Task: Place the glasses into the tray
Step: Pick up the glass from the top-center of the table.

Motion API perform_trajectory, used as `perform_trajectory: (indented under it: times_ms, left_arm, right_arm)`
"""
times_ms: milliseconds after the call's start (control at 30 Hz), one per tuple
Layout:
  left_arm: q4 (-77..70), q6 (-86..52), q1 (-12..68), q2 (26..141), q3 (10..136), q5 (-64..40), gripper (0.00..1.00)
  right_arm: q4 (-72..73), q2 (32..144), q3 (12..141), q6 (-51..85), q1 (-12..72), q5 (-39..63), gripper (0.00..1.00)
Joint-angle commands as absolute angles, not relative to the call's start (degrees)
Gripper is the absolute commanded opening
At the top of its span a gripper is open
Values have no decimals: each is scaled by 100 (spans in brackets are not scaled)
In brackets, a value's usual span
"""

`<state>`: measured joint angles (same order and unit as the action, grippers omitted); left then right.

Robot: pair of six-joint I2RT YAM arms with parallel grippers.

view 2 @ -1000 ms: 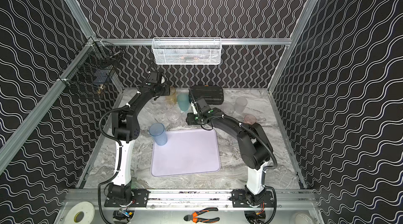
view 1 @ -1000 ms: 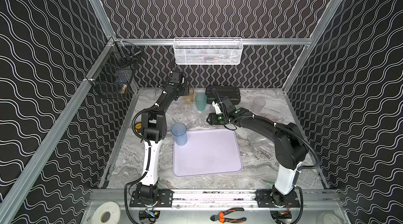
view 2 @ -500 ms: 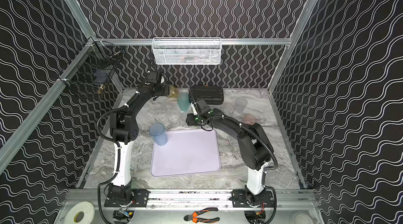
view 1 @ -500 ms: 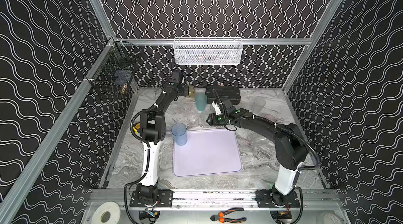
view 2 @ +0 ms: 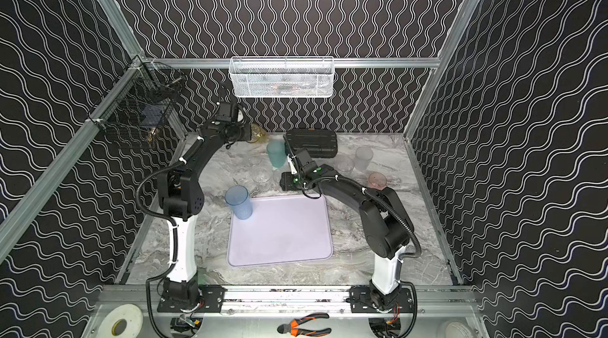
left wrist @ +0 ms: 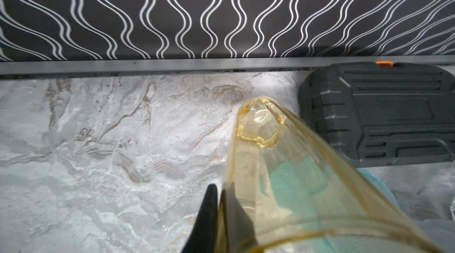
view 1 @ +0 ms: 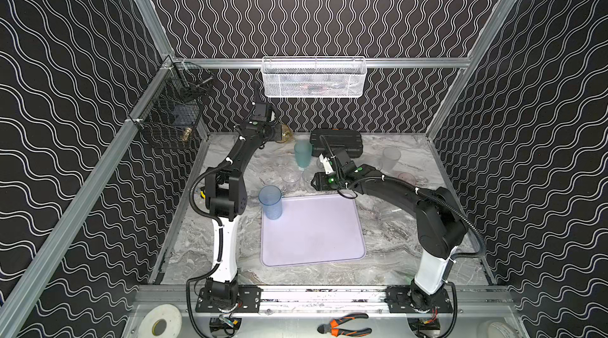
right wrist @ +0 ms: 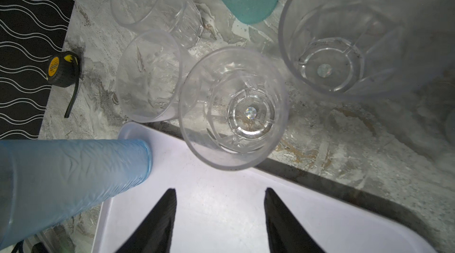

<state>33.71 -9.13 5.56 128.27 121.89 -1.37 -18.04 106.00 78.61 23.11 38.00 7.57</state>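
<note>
My left gripper (left wrist: 220,196) is shut on the wall of the amber glass (left wrist: 283,177), one finger inside the rim and one outside. The glass (view 1: 285,133) is tilted near the back wall, base pointing away from the gripper. My right gripper (right wrist: 220,191) stands open and empty over the far edge of the lilac tray (right wrist: 221,217), facing a small clear glass (right wrist: 234,109) just outside the rim. A blue glass (view 1: 270,202) stands in the far left corner of the tray (view 1: 312,234). A teal glass (view 1: 302,153), other clear glasses (view 1: 291,175), a frosted glass (view 1: 391,158) and a pink glass (view 1: 407,177) stand on the table.
A black ribbed case (view 1: 335,143) lies by the back wall beside the teal glass. On the back rail hangs a white wire basket (view 1: 314,78), and a black wire basket (view 1: 174,116) on the left rail. A tape measure (right wrist: 60,68) lies at the table's left edge.
The left jaws have closed on the amber glass's wall. The right arm has hardly moved and its jaws stay open.
</note>
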Motion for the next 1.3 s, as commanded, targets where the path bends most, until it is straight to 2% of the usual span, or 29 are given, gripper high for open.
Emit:
perform_trajectory:
  times_ms: [0, 333, 633, 900, 1033, 1267]
  left_arm:
    - [3300, -905, 522, 12636, 12125, -205, 0]
    - [3720, -845, 483, 12015, 12144, -68, 0]
    - [4534, -911, 528, 11023, 11876, -243, 0]
    - [5052, -1138, 1463, 10161, 11169, 148, 0]
    - [5194, -1257, 1994, 9717, 10566, -6, 0]
    - [5699, -1307, 2604, 9012, 9846, 95, 0]
  right_arm:
    - [-1723, 10538, 7822, 2393, 3829, 694, 59]
    - [-1851, 10500, 7952, 2349, 3849, 661, 59]
    - [-2491, 10112, 8737, 2120, 3970, 587, 59]
    - [-3451, 9851, 9962, 1901, 4170, 106, 63]
    - [-3813, 9864, 10432, 1797, 4418, -102, 65]
    - [-3441, 9158, 9279, 1810, 4408, -154, 66]
